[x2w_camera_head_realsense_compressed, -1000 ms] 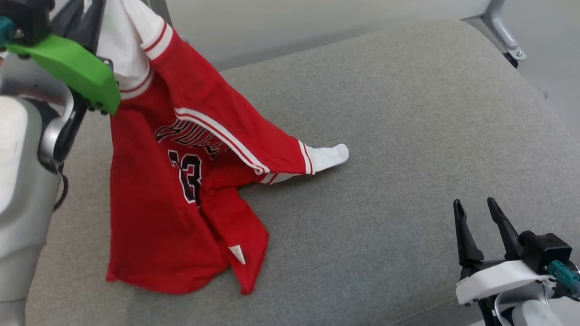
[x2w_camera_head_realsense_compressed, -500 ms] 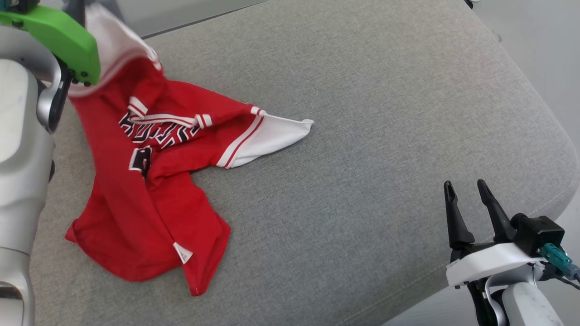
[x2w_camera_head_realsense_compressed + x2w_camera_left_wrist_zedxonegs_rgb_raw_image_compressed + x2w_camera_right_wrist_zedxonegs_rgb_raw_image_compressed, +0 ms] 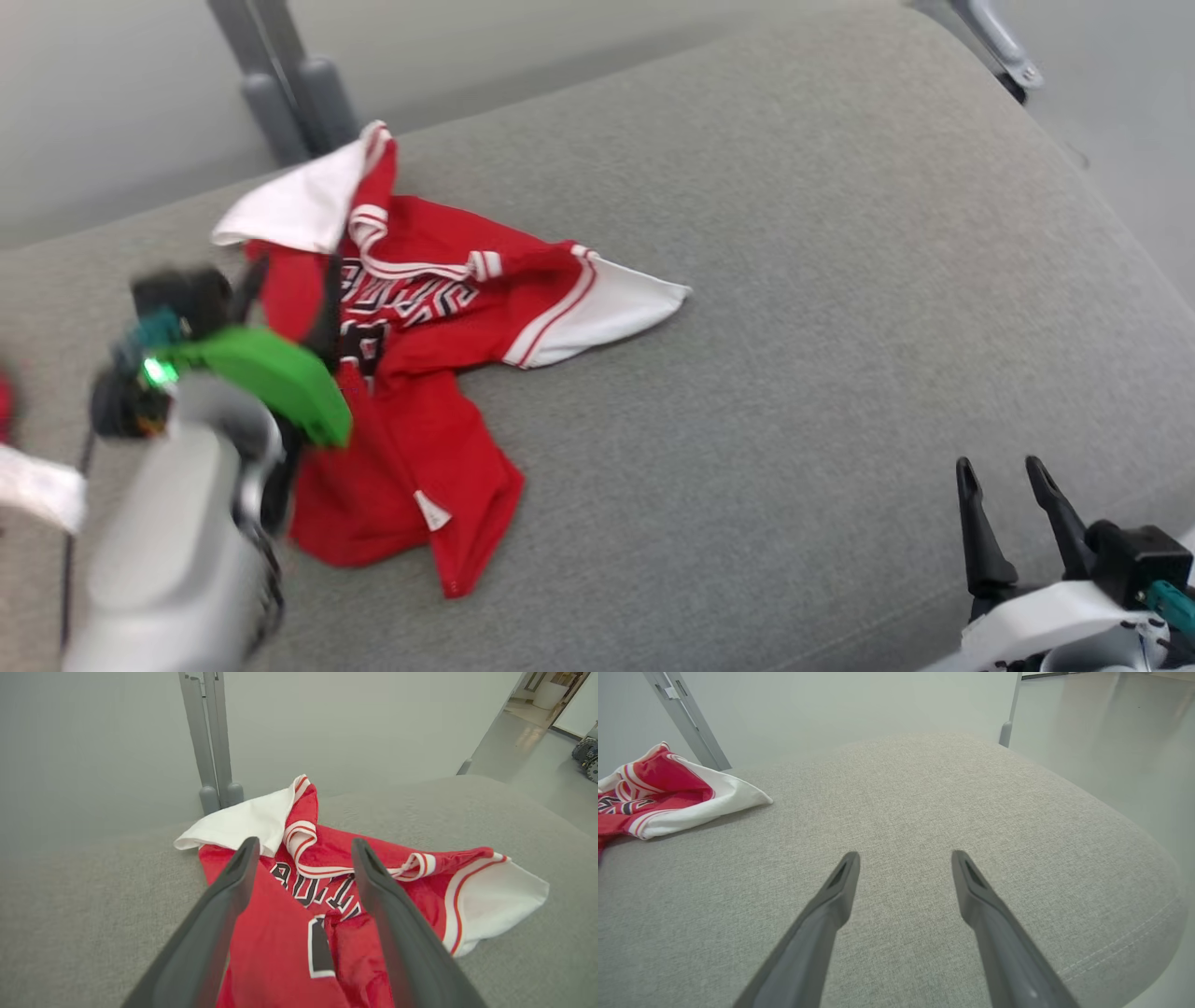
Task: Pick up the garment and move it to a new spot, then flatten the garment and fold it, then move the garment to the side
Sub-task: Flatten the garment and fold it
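The garment point(image 3: 420, 373) is a red jersey with white sleeves and black lettering, lying crumpled on the left half of the grey cushion point(image 3: 794, 327). My left gripper point(image 3: 291, 280) hovers over its left part, open, with nothing between the fingers. In the left wrist view the garment point(image 3: 327, 877) lies spread below the parted fingers of the left gripper point(image 3: 303, 847). My right gripper point(image 3: 999, 467) is open over bare cushion at the lower right, well away from the cloth. The right wrist view has the right gripper point(image 3: 906, 856) open and a white sleeve of the garment point(image 3: 668, 798) at far left.
Grey metal posts point(image 3: 280, 84) stand behind the cushion's far edge, close to the garment's white sleeve. Another metal leg point(image 3: 1004, 42) is at the back right. The cushion's rounded front edge point(image 3: 1134, 952) drops off near my right gripper.
My left gripper opened and let the garment go; the cloth dropped into a crumpled heap. The left arm has lowered toward me. The head camera has shifted.
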{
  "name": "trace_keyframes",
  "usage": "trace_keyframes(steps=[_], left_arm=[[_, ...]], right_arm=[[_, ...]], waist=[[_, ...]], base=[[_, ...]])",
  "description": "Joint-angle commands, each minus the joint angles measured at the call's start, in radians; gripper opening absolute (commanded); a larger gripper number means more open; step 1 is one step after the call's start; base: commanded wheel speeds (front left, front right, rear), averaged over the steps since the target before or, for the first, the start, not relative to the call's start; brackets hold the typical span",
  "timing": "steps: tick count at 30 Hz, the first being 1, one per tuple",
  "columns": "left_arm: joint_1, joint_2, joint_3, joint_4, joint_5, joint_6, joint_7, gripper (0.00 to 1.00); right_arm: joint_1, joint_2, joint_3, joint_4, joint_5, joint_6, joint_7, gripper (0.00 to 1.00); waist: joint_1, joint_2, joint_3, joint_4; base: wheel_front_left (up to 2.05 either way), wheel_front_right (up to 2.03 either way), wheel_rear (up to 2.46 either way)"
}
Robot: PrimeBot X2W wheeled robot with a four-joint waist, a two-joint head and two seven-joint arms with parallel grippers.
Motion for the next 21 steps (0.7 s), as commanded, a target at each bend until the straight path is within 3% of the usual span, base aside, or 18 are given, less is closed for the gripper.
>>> trace_keyframes(steps=[1, 7, 11, 18, 21], left_arm=[[0.089, -0.014, -0.001, -0.053, -0.024, 0.024, 0.014, 1.0], [0.361, -0.071, -0.028, -0.254, -0.067, 0.119, 0.066, 1.0], [0.442, -0.109, -0.063, -0.324, -0.075, 0.14, 0.087, 1.0], [0.409, -0.13, -0.086, -0.274, -0.058, 0.173, 0.104, 1.0], [0.383, -0.134, -0.084, -0.226, -0.065, 0.162, 0.103, 1.0]], right_arm=[[0.022, -0.003, -0.007, -0.008, -0.007, 0.0, -0.003, 1.0], [0.048, -0.013, -0.006, -0.019, -0.013, 0.0, -0.003, 1.0], [0.049, -0.024, -0.003, -0.026, -0.015, 0.0, -0.003, 1.0], [0.019, -0.044, 0.017, -0.027, -0.003, 0.0, -0.003, 1.0], [0.003, -0.045, 0.022, -0.03, 0.0, 0.0, -0.003, 1.0]], waist=[[0.0, -0.0001, -0.097, 0.113], [0.0, -0.0001, -0.104, 0.164], [0.0, -0.0001, -0.092, 0.185], [0.0, -0.0001, -0.064, 0.173], [0.0, -0.0001, -0.041, 0.156]], base=[[0.0, 0.0, 0.0], [0.0, 0.0, 0.0], [0.0, 0.0, 0.0], [0.0, 0.0, 0.0], [0.0, 0.0, 0.0]])
